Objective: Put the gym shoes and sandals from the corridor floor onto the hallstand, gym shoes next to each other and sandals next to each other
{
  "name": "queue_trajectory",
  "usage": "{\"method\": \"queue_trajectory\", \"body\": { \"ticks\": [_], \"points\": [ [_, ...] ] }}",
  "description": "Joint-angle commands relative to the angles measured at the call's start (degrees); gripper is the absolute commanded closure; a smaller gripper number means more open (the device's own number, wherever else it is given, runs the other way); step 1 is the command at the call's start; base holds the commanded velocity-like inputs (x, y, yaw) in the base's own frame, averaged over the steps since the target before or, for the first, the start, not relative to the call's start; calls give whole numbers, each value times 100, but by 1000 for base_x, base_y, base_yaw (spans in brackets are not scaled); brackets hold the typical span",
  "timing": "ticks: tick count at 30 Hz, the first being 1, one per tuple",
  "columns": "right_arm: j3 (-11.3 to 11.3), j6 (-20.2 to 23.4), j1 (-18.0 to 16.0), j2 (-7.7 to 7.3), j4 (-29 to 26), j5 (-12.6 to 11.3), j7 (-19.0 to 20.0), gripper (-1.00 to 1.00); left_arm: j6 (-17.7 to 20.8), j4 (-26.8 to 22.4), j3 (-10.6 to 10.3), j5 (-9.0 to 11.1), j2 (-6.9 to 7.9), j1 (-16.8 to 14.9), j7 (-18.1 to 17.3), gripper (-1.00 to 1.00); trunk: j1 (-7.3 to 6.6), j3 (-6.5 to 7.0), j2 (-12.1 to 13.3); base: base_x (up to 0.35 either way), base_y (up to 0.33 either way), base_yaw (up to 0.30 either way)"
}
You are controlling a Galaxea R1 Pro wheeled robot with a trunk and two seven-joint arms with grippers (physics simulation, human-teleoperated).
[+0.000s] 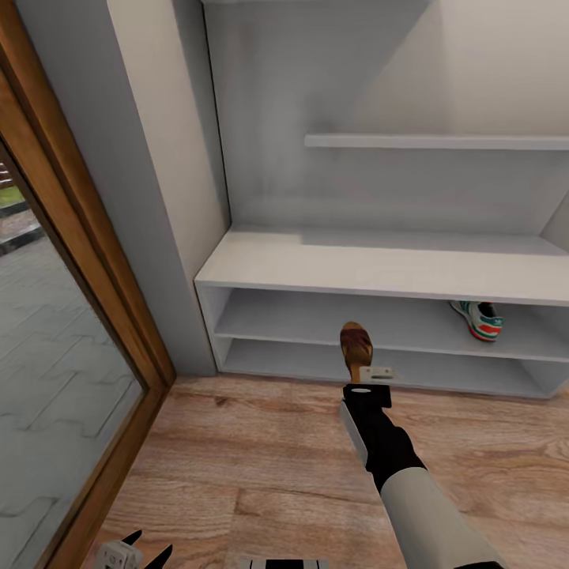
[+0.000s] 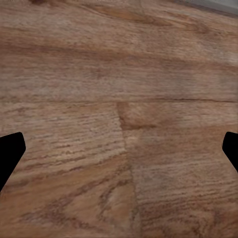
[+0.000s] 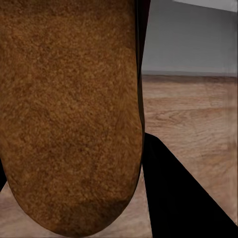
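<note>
Dark-brown leather slip-on sandal with tan insole (image 1: 356, 344) at lower centre of head view, clamped in right gripper (image 1: 367, 373) at heel end, toe pointing toward light-grey bench-like hallstand with two open shelf slots (image 1: 379, 273); raised in front of lower slots. Same sandal's fuzzy brown insole (image 3: 69, 114) large in right wrist view, black finger (image 3: 183, 198) beside it. Cream-white lace-up gym shoe with green stripes and red-orange heel tab (image 1: 478, 319) at right, resting on upper of two shelf slots. Light-brown wood-grain plank floor (image 1: 261, 458) across lower frame. Left gripper (image 1: 136, 553) at lower left edge of head view; black fingertips (image 2: 10, 153) at far edges of left wrist view, spread wide, holding nothing, planks (image 2: 119, 114) beneath.
</note>
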Motion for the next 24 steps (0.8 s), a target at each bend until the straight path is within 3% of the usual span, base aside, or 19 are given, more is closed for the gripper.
{"method": "queue_trajectory", "body": {
  "ticks": [1,6,17,24],
  "points": [
    [-11,27,-2,0,-2,-13,-156,100,-24,1,22,-30,-3,-3,-27,-100,0,-5,-2,109,0,0],
    [-55,20,-2,0,3,-29,-530,100,-24,1,22,-29,-3,-2,-28,-100,0,-5,-2,132,0,0],
    [-68,20,-1,0,5,-26,-613,100,-24,1,22,-29,-3,-3,-27,-100,0,-5,-2,221,-51,0],
    [-65,13,-1,0,5,-33,-614,100,-24,2,22,-29,-3,-4,-28,-100,0,-5,-2,47,-10,0]
  ]
}}
